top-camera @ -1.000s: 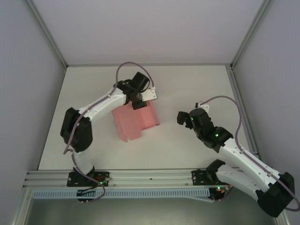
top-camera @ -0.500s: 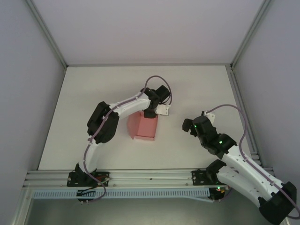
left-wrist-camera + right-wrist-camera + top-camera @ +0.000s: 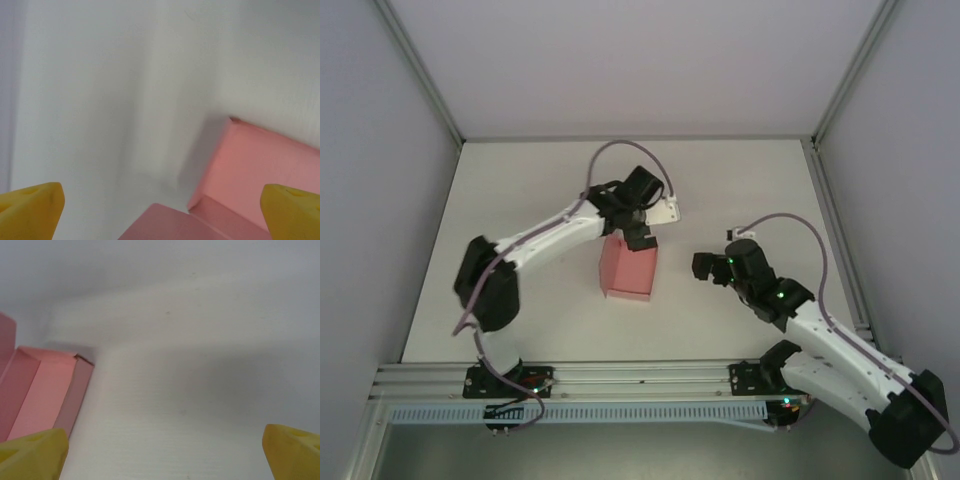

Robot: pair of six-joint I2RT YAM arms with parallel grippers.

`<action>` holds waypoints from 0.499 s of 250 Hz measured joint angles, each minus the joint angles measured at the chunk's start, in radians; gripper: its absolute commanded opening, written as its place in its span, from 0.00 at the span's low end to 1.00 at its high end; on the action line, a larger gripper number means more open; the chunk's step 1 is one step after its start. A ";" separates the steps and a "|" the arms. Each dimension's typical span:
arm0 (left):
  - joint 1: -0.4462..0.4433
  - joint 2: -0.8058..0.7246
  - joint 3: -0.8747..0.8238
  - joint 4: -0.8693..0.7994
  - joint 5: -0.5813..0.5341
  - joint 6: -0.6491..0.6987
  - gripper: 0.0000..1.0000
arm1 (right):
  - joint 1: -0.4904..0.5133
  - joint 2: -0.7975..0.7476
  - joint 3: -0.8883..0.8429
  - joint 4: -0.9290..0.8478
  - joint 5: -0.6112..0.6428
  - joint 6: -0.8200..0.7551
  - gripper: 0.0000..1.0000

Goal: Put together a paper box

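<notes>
Since half a second ago the left arm [image 3: 545,237] has swung its elbow back toward the left side of the frame and its wrist has shifted a little up and left. The right arm [image 3: 820,335] has pushed its head slightly leftward toward the middle, and the paper box [image 3: 628,270] has stayed where it was. In the top external view the salmon-pink box sits on the white table [image 3: 520,180] just left of the frame's centre, folded into a small rectangular shape with a long flap of card standing up along its left side. The left jaws hang over the box's upper edge, their black head overlapping it from above; whether they touch the card cannot be told here. The left wrist view shows their yellow fingertips [image 3: 31,210] in the two bottom corners, spread wide and gripping nothing, with pink faces of the box [image 3: 260,165] at the lower right. The right jaws sit to the right of the box, apart from it and pointing toward it. In the right wrist view their yellow fingertips [image 3: 32,452] are likewise far apart in the bottom corners, holding nothing, and the box [image 3: 45,390] lies at the left edge of the frame.
</notes>
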 measured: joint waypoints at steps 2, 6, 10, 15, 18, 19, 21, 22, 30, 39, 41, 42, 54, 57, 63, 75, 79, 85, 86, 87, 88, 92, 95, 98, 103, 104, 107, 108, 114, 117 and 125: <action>0.002 -0.014 -0.009 0.013 0.000 -0.010 1.00 | 0.000 0.008 0.004 0.003 -0.006 -0.005 1.00; 0.008 -0.051 -0.032 0.047 0.001 -0.051 1.00 | 0.000 0.031 0.011 0.013 -0.019 -0.020 1.00; 0.013 -0.077 -0.050 0.070 0.000 -0.076 1.00 | 0.000 0.052 0.022 0.020 -0.033 -0.035 1.00; 0.024 -0.119 -0.078 0.108 0.000 -0.134 1.00 | 0.000 0.086 0.037 0.029 -0.051 -0.056 1.00; 0.031 -0.145 -0.095 0.130 -0.001 -0.161 1.00 | 0.000 0.101 0.047 0.029 -0.060 -0.065 1.00; 0.033 -0.151 -0.099 0.135 0.000 -0.170 1.00 | 0.000 0.106 0.050 0.031 -0.062 -0.068 1.00; 0.038 -0.166 -0.108 0.146 -0.001 -0.193 1.00 | 0.000 0.124 0.058 0.036 -0.072 -0.079 1.00; 0.040 -0.172 -0.113 0.152 0.000 -0.204 1.00 | 0.000 0.130 0.061 0.037 -0.075 -0.082 1.00; 0.066 -0.231 -0.152 0.198 -0.001 -0.290 1.00 | 0.000 0.180 0.091 0.051 -0.102 -0.111 0.99; 0.100 -0.293 -0.198 0.246 -0.003 -0.388 1.00 | 0.000 0.239 0.128 0.064 -0.132 -0.143 0.98; 0.111 -0.311 -0.214 0.263 -0.003 -0.417 1.00 | 0.000 0.250 0.136 0.065 -0.140 -0.149 0.98; 0.115 -0.317 -0.219 0.268 -0.004 -0.425 1.00 | 0.000 0.256 0.140 0.066 -0.142 -0.152 0.97; 0.164 -0.397 -0.298 0.330 -0.010 -0.541 1.00 | 0.000 0.335 0.193 0.083 -0.180 -0.192 0.94; 0.175 -0.414 -0.319 0.345 -0.013 -0.567 1.00 | 0.000 0.359 0.210 0.086 -0.192 -0.207 0.94; 0.202 -0.454 -0.367 0.368 -0.023 -0.623 1.00 | 0.000 0.396 0.235 0.092 -0.208 -0.224 0.93; 0.244 -0.517 -0.456 0.404 -0.039 -0.718 1.00 | 0.004 0.478 0.296 0.098 -0.239 -0.266 0.92; 0.258 -0.539 -0.488 0.408 -0.047 -0.751 1.00 | 0.006 0.506 0.316 0.101 -0.246 -0.279 0.91; 0.277 -0.563 -0.531 0.414 -0.050 -0.793 1.00 | 0.009 0.539 0.342 0.101 -0.257 -0.298 0.91; 0.280 -0.567 -0.538 0.414 -0.051 -0.800 1.00 | 0.011 0.551 0.350 0.101 -0.259 -0.303 0.90; 0.283 -0.571 -0.544 0.414 -0.052 -0.805 1.00 | 0.011 0.558 0.354 0.101 -0.261 -0.307 0.90; 0.286 -0.575 -0.549 0.414 -0.053 -0.811 1.00 | 0.012 0.564 0.359 0.101 -0.262 -0.310 0.90; 0.301 -0.590 -0.579 0.415 -0.055 -0.838 1.00 | 0.014 0.584 0.375 0.100 -0.268 -0.323 0.88; 0.309 -0.599 -0.595 0.413 -0.057 -0.855 1.00 | 0.016 0.607 0.392 0.101 -0.271 -0.336 0.87; 0.322 -0.611 -0.618 0.413 -0.059 -0.876 1.00 | 0.018 0.624 0.405 0.101 -0.277 -0.346 0.86; 0.334 -0.623 -0.642 0.409 -0.060 -0.900 1.00 | 0.022 0.655 0.430 0.100 -0.281 -0.362 0.84; 0.338 -0.626 -0.648 0.407 -0.061 -0.905 1.00 | 0.023 0.661 0.433 0.101 -0.283 -0.367 0.83; 0.349 -0.635 -0.667 0.404 -0.061 -0.924 1.00 | 0.025 0.676 0.446 0.100 -0.286 -0.378 0.82; 0.352 -0.637 -0.671 0.404 -0.061 -0.928 1.00 | 0.026 0.681 0.449 0.099 -0.288 -0.380 0.81; 0.370 -0.651 -0.700 0.396 -0.065 -0.956 1.00 | 0.030 0.716 0.475 0.098 -0.296 -0.402 0.79; 0.378 -0.657 -0.711 0.393 -0.066 -0.966 1.00 | 0.032 0.729 0.487 0.095 -0.298 -0.406 0.79; 0.398 -0.673 -0.739 0.380 -0.072 -0.995 1.00 | 0.038 0.773 0.521 0.092 -0.304 -0.429 0.77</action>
